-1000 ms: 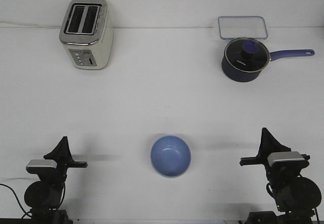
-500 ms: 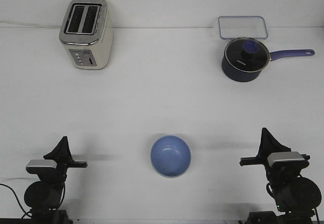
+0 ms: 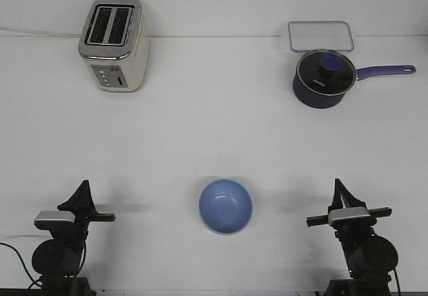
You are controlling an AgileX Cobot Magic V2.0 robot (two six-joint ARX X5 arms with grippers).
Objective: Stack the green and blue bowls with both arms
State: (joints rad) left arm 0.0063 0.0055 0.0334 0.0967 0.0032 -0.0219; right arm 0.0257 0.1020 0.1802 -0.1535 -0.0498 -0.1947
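1. 2 arms sit at the near edge of the white surface [image 3: 214,129], 1 at each lower corner of the front view.
2. Farthest left, the left end effector [image 3: 81,192] points up and away from the camera as a dark wedge; its fingers are pressed together.
3. Above it, at the far left of the surface, a cream and silver toaster [image 3: 112,43] stands with its 2 slots facing up.
4. Near the middle, toward the near edge, the blue bowl [image 3: 225,206] rests upright on the surface, between the 2 arms and apart from both. Only this 1 bowl shows; no green rim can be made out around it.
5. Far right, a clear rectangular lid [image 3: 321,36] lies flat, with a dark navy saucepan [image 3: 324,78] just in front of it, its handle pointing right.
6. Below, the right end effector [image 3: 339,190] also points upward; its fingers are pressed together.
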